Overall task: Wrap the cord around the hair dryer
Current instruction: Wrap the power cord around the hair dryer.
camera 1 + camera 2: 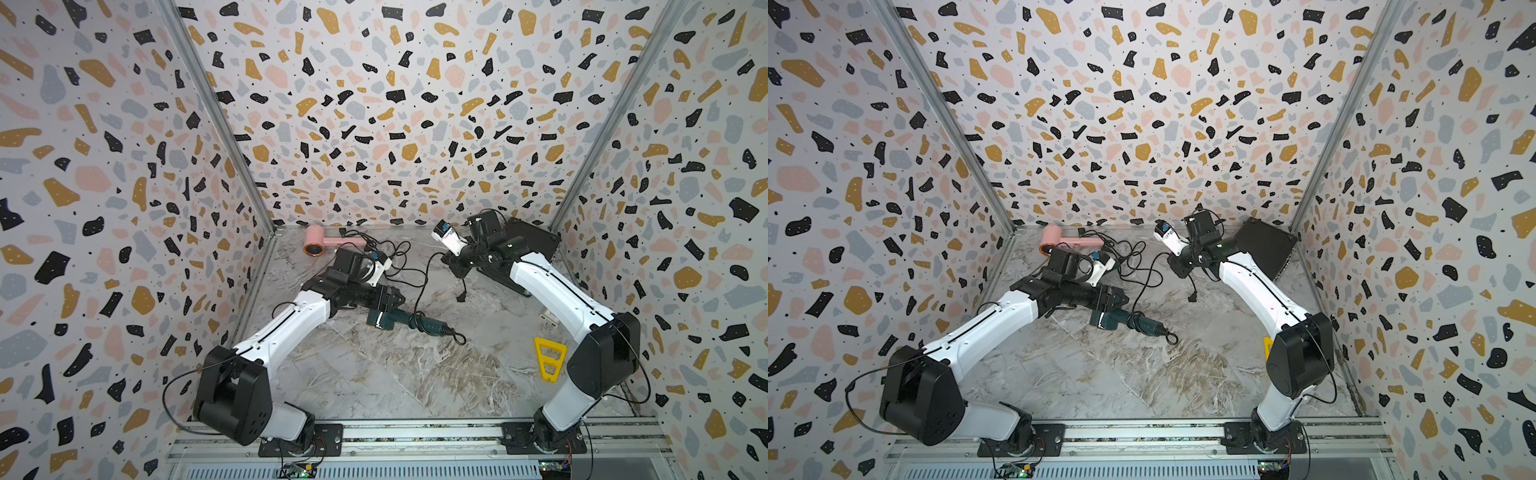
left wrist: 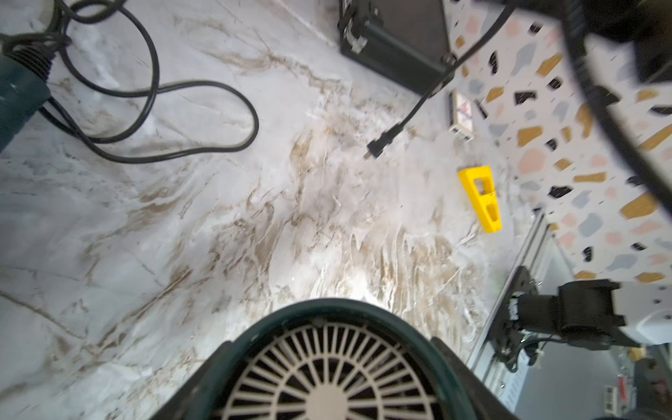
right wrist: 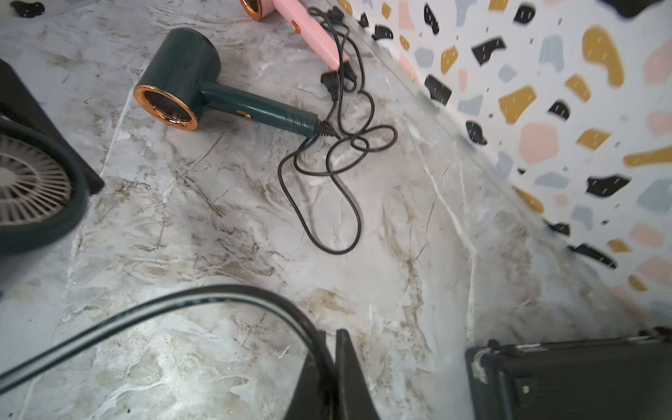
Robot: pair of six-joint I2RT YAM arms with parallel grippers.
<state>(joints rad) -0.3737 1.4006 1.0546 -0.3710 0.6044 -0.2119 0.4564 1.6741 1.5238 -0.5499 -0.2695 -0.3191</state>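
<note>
3 dryers in all: 2 green, 1 pink. 3 cords, 1 each. 2 grippers.

L gripper (image 1: pixel 386 303) is open wide around the fat body of 1 green dryer (image 1: pixel 376 322), w/ a finger on each side of its round back grille (image 2: pixel 327 367). The handle sticks out past the gripper, toward the R arm's side. Can't tell if the dryer sits on the table (image 1: pixel 395 374) or is just above it.

R gripper (image 3: pixel 329 340) is pinched tight on that dryer's cord (image 3: pixel 203 292). The cord goes from the handle's end, makes a small loop on the table, then climbs up to the R gripper. Its plug (image 2: pixel 376 147) hangs free just under the R gripper. Some of the cord is around the dryer's handle already.

The 2nd green dryer (image 3: pixel 182 69) lies flat past the L gripper, on the back wall side, cord in loose loops by its handle. Top views hide it under the L arm. The pink dryer (image 1: pixel 320 241) lies past that one, right by the back wall, w/ its cord mixed in the same loops.

1 black box (image 1: pixel 532 241) sits just behind the R gripper. 1 small box (image 2: pixel 462 116) and 1 yellow block (image 1: pixel 548 357) lie near the R arm, well apart from both grippers.
</note>
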